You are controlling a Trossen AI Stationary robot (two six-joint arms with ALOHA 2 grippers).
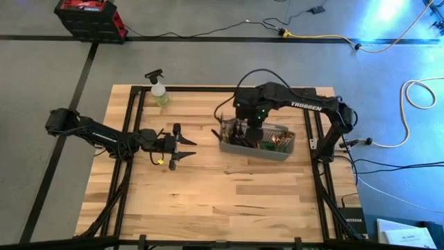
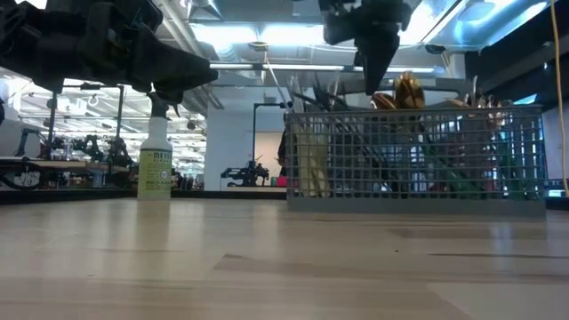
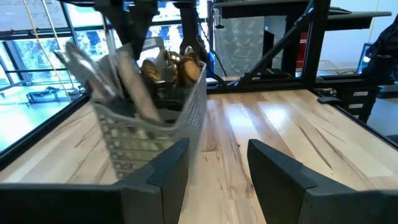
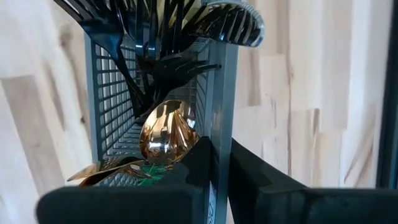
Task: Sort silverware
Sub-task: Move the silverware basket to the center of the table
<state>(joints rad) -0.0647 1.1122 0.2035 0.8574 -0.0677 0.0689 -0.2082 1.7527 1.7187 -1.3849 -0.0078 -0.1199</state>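
Silverware [image 1: 258, 139] filled the grey mesh caddy [image 1: 281, 154] at about three o'clock from the bench [image 1: 208, 201] centre in the high view, its long axis running roughly nine to three. The right tool [image 1: 243, 126] hung over the caddy, near its middle. The left tool [image 1: 182, 146] hovered at nine o'clock of the caddy, well apart, fingers spread and holding nothing. A spray bottle [image 1: 159, 91] stood toward eleven o'clock.

In the low view the silverware [image 2: 409, 93] stood mostly upright in the caddy [image 2: 413, 160], heads toward twelve, some leaning. The right tool [image 2: 378, 67] pointed down just above it, fingers pressed together.

In the left wrist view the left tool [image 3: 217, 177] stood spread, facing the caddy [image 3: 155, 124].

In the right wrist view the right tool [image 4: 219, 165] sat pressed together at the caddy's wall [image 4: 221, 93], beside a gold spoon [image 4: 166, 132] and dark forks [image 4: 168, 37].
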